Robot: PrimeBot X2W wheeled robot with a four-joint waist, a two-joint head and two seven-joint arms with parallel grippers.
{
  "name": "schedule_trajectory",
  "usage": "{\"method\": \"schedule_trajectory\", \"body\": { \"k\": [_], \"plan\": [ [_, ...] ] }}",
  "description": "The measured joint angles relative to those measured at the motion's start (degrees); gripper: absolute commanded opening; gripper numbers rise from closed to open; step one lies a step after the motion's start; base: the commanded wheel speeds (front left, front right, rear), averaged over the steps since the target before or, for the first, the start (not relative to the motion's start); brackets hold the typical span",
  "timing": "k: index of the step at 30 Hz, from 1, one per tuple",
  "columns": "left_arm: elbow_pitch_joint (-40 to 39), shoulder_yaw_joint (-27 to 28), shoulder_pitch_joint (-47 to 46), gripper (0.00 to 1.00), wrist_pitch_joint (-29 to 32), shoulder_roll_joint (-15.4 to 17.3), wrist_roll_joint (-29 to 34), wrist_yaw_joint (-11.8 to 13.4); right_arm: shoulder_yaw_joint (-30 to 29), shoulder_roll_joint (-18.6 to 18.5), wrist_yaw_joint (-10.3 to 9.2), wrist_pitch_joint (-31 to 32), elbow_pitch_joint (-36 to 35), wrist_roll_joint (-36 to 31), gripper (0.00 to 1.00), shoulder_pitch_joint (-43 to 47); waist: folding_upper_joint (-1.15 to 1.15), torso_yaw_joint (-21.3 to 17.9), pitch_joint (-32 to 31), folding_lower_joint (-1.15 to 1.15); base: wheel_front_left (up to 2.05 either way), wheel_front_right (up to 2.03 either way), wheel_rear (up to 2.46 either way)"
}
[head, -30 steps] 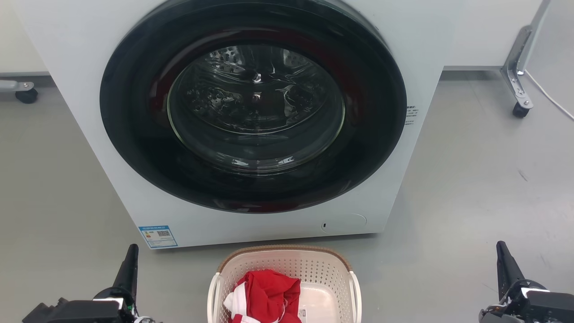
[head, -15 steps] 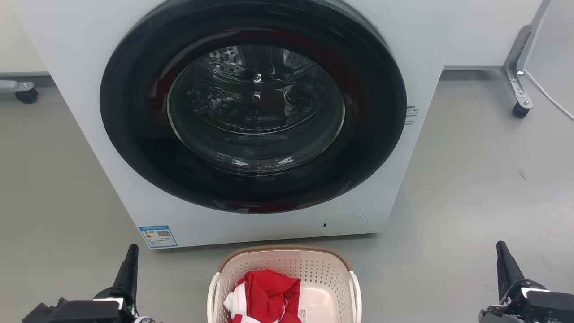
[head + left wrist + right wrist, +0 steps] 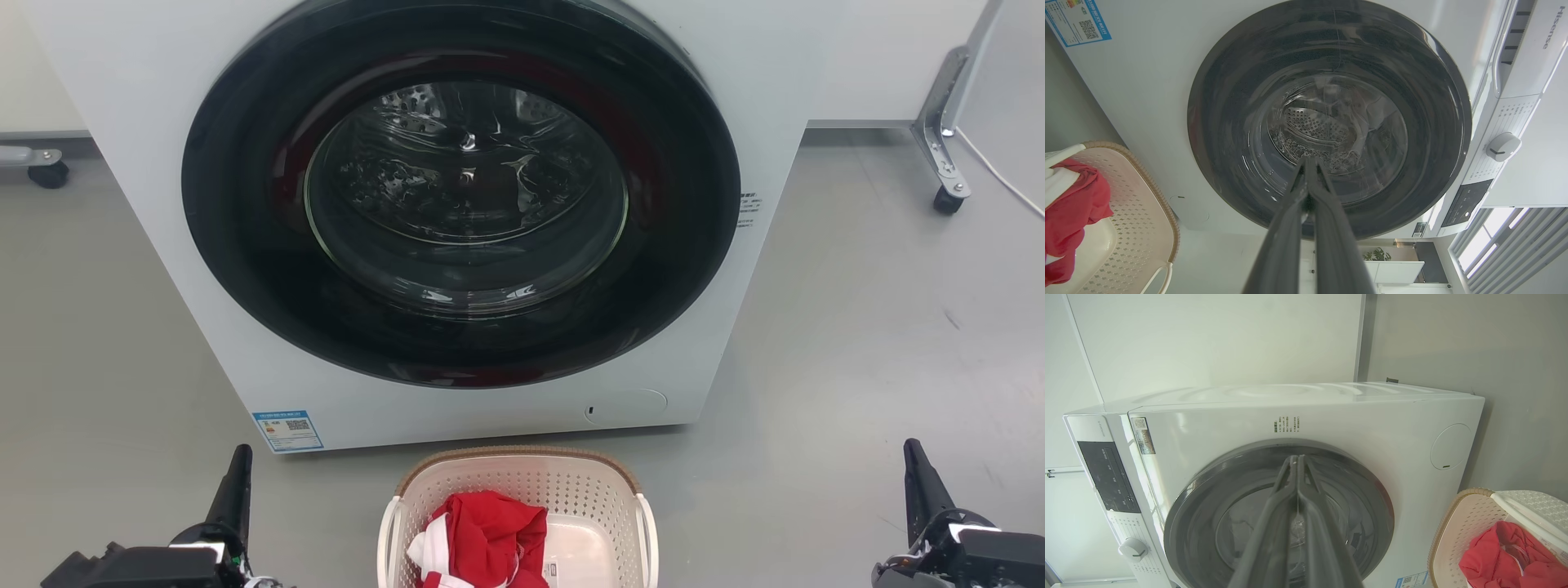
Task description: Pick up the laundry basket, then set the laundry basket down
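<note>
We had our left hand (image 3: 242,456), lower left, and right hand (image 3: 912,451), lower right, both pressed together and empty; the laundry basket (image 3: 571,488) sat bottom centre.

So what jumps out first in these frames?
The washer, its big dark round door facing the robot, stands at centre. The basket sits on the floor just before it, a red cloth inside. The left gripper and right gripper flank the basket, both shut, touching nothing.
</note>
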Motion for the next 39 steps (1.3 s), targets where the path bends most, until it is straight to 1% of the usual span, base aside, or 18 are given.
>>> {"method": "schedule_trajectory", "body": {
  "k": [39],
  "plan": [
    [0.0,0.0,0.0,0.00,0.0,0.0,0.0,0.0,0.0,0.0,0.00,0.0,0.0,0.0,0.00,0.0,0.00,0.0,0.0,0.00,0.00,0.00,0.00]
  ]
}}
